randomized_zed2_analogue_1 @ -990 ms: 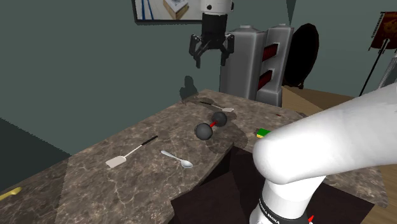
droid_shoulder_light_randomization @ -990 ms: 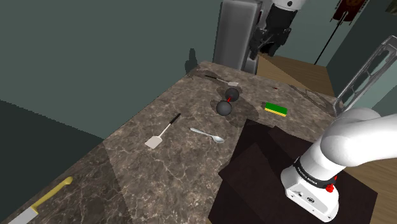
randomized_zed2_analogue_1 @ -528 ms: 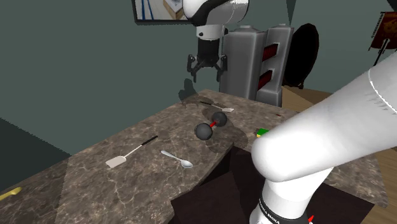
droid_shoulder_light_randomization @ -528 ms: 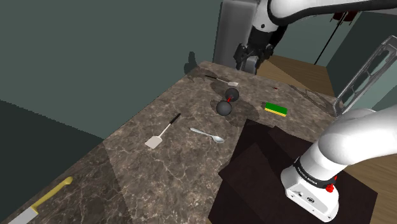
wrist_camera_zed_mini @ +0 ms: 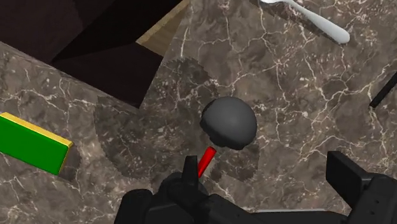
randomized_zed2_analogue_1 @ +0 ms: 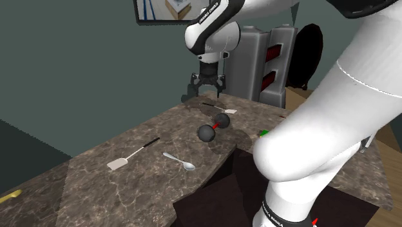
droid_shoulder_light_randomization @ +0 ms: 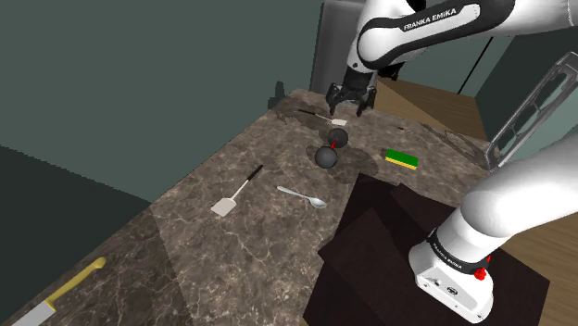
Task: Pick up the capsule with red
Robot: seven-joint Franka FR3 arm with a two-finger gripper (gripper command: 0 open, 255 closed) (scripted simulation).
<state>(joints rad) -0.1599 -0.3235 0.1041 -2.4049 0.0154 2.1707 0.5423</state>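
Shoulder: gripper point(droid_shoulder_light_randomization: 350, 102) hangs over the far end of the marble counter point(droid_shoulder_light_randomization: 185, 250), fingers spread, nothing in them. Capsule point(droid_shoulder_light_randomization: 331, 148), two dark balls joined by a red bar, lies on the counter just short of the gripper, apart from it. Green sponge point(droid_shoulder_light_randomization: 402, 158) is to that view's right, spoon point(droid_shoulder_light_randomization: 302, 196) nearer the stand.
Second exterior: gripper point(randomized_zed2_analogue_1: 207, 89) sits above and beyond the capsule point(randomized_zed2_analogue_1: 214, 126), no contact.
Wrist: fingers point(wrist_camera_zed_mini: 189, 173) stand wide apart. One ball of the capsule point(wrist_camera_zed_mini: 229, 122) and the red bar lie ahead of them, unclasped.
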